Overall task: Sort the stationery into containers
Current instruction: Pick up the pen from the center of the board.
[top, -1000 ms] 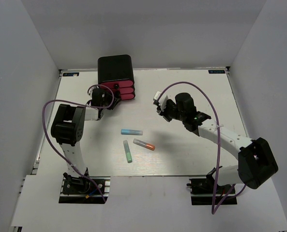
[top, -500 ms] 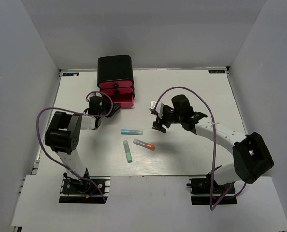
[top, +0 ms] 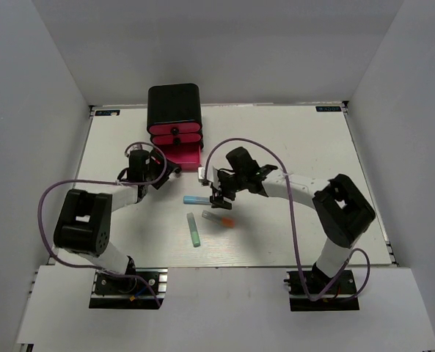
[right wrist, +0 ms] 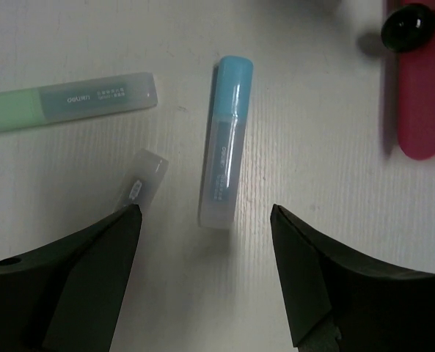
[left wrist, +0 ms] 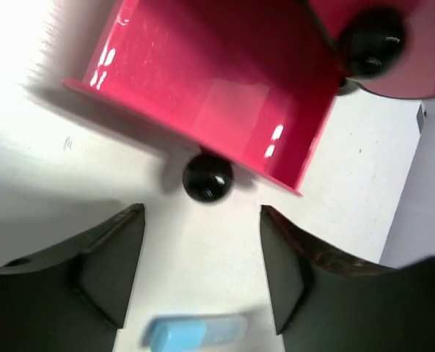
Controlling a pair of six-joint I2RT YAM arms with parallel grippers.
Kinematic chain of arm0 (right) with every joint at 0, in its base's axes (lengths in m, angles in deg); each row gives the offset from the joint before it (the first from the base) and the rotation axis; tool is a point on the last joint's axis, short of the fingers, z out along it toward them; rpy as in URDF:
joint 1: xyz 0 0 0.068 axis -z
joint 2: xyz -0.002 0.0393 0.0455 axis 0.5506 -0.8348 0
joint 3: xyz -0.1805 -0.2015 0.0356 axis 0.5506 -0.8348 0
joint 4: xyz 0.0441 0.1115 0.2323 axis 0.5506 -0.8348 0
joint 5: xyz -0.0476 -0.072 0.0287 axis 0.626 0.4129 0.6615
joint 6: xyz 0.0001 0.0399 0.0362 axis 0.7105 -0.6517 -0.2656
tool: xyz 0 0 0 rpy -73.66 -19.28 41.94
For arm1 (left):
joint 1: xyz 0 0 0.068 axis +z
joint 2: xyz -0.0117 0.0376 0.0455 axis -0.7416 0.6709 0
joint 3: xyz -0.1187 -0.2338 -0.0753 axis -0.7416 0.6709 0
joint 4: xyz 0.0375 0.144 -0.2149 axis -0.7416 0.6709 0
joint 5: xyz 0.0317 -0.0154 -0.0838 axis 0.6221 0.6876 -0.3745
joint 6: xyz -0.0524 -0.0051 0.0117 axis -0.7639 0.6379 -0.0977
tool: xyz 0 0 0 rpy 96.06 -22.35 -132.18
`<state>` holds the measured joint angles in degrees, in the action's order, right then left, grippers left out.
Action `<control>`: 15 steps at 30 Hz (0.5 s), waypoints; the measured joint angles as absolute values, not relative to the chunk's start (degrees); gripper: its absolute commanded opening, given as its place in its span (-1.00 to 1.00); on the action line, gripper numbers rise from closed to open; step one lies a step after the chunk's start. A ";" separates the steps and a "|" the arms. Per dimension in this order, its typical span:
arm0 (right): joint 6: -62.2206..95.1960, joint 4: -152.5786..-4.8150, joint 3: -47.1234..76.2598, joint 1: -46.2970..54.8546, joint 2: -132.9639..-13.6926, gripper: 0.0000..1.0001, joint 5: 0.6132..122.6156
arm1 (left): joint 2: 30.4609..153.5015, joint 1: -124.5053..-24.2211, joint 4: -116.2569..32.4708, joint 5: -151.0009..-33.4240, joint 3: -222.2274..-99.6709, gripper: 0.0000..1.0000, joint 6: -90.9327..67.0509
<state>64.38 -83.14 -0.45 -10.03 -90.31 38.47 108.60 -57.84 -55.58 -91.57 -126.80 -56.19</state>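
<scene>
Nearest the tabletop's near edge lies the green stick (top: 194, 229), about midway between its left and right edges. Just beyond it, a little to the right, is the grey stick (top: 218, 218) with its orange tip pointing right. Beyond that lies the light blue stick (top: 199, 199). My right tool (top: 216, 196) hangs over the right end of that stick and holds nothing. Its fingers (right wrist: 100, 271) are spread wide, with the clear ends of the light blue and grey sticks between them. Whether it touches either, I cannot tell. Farther back and to the left, my left tool (left wrist: 200, 220) is also spread apart and empty. It sits just short of the black knob (left wrist: 207, 178) without touching it. That knob belongs to the bottom pink drawer (top: 185, 156), which stands out from the black cabinet (top: 174, 103) at the far edge. The two drawers above sit closed.
</scene>
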 measured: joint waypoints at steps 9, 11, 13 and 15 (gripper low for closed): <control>65.54 -84.87 6.44 -12.96 -98.40 0.37 39.82 | 84.58 -57.43 -36.15 -86.08 -127.22 0.69 -49.73; 65.91 -85.35 7.62 -13.23 -99.79 0.32 40.46 | 78.20 -57.40 -30.73 -84.49 -127.22 0.72 -49.92; 66.17 -85.76 8.62 -13.38 -101.17 0.24 40.96 | 71.88 -57.40 -25.72 -83.87 -126.54 0.72 -50.88; 66.61 -86.33 9.74 -13.51 -102.50 0.21 41.33 | 65.46 -57.38 -21.77 -83.72 -124.55 0.72 -52.22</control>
